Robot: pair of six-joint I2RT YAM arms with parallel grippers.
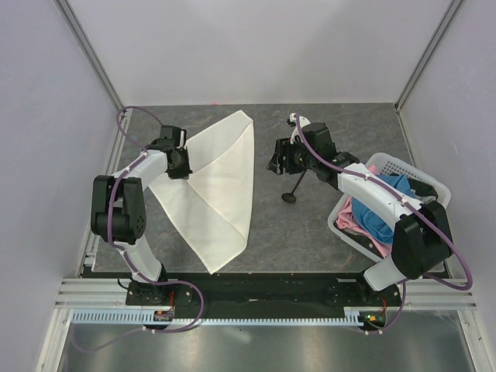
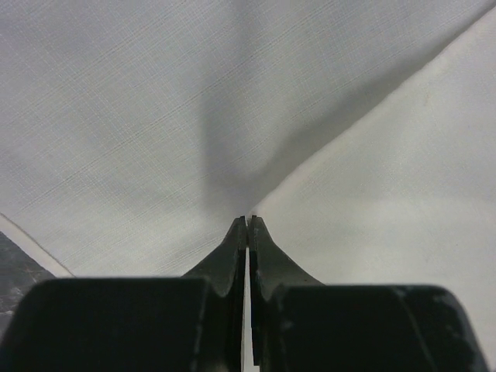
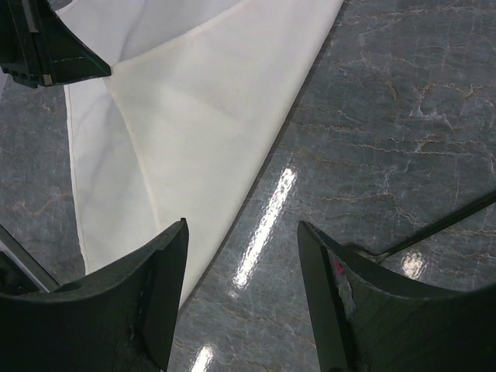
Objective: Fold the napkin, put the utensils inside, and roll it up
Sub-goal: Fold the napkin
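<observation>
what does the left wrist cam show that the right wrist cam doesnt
Only the left wrist view: a close look at the tips of the left claw pressed shut on the napkin, with creases in the cloth running to the pinch.

Only the right wrist view: the right claw open and empty above the table, glare on the surface, and the thin black handle of the utensil at the right edge.

Both: the cream napkin and some dark table beside it.
</observation>
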